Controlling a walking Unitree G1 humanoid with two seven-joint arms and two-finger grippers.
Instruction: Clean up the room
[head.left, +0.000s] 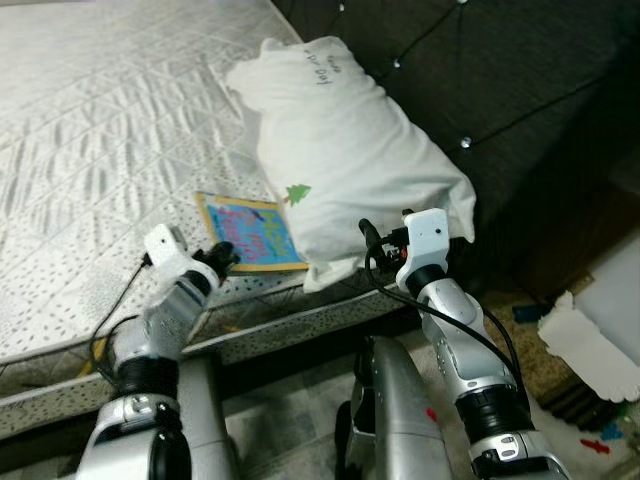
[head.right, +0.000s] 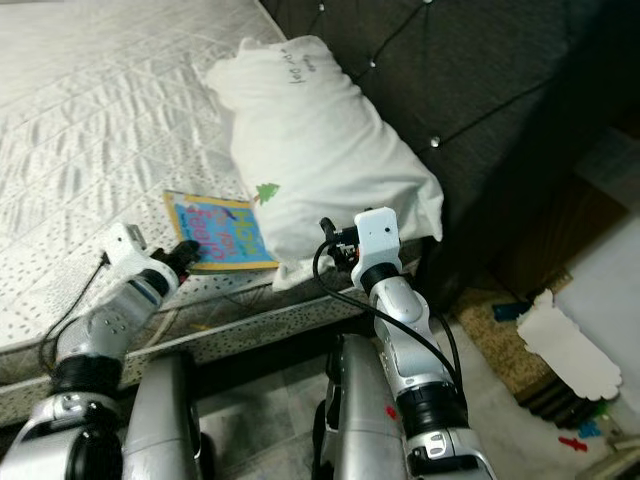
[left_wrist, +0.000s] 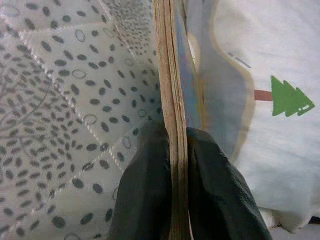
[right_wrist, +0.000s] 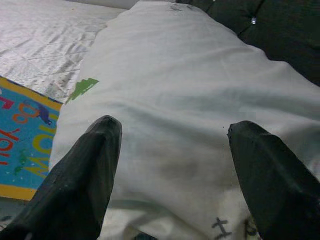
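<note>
While the left end effector (left_wrist: 179, 165) pinches the flat book (head.left: 250, 232), the right end effector (right_wrist: 172, 150) gapes over the pillow (head.left: 345, 150).

mattress (head.left: 90, 120) left of book: open | pillow (head.left: 350, 150) overlaps book (head.left: 250, 232) right edge | headboard (head.left: 520, 70) blocks right side

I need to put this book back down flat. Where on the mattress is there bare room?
Bare quilted mattress stretches away beyond the book and beside the white pillow. The near edge is crowded: the left gripper pinches the book, the pillow overlaps its far side, and the right gripper is spread at the pillow's end.
</note>
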